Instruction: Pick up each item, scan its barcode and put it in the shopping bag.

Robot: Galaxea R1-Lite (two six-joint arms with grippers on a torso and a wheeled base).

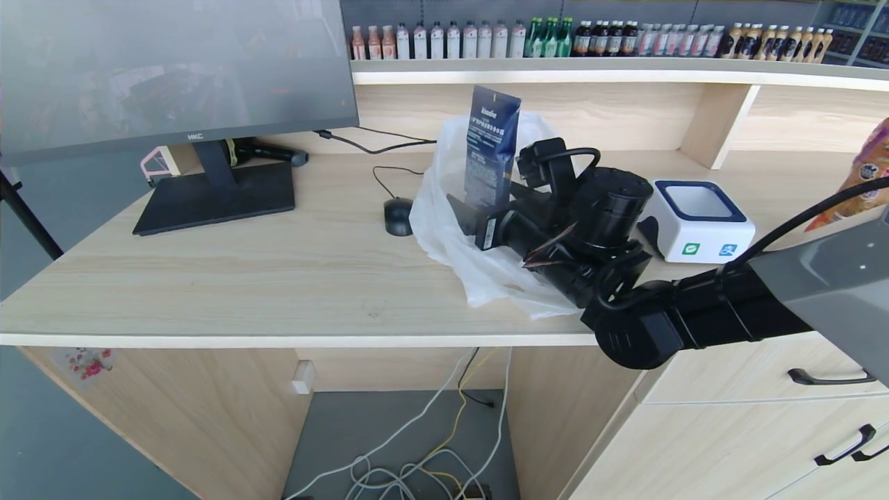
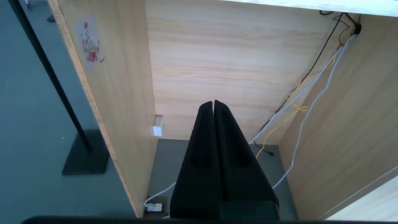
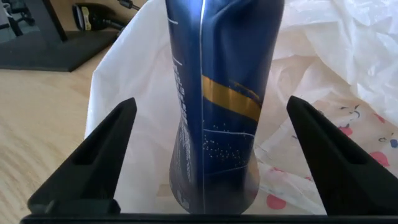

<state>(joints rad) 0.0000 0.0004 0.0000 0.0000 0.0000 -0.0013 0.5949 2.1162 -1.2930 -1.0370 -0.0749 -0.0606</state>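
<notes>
Right tool (image 1: 476, 221) sits at the shopping bag (image 1: 444, 232) with its jaws wide apart, one finger on either side of the blue pouch (image 1: 492, 139) and neither visibly touching it; pouch stands upright in the bag's mouth, mid-worktop (image 1: 278, 264), left of the white scanner (image 1: 698, 219); left tool (image 2: 214, 109) hangs below the worktop edge, fingers pressed together on nothing. We judge this the bagging step for the pouch, with the grip let go; next move calls for drawing the right tool straight back, clear of the bag film, so the pouch does not tip; then the orange packet (image 1: 865, 173) at far right looks due for pickup and scan.
</notes>
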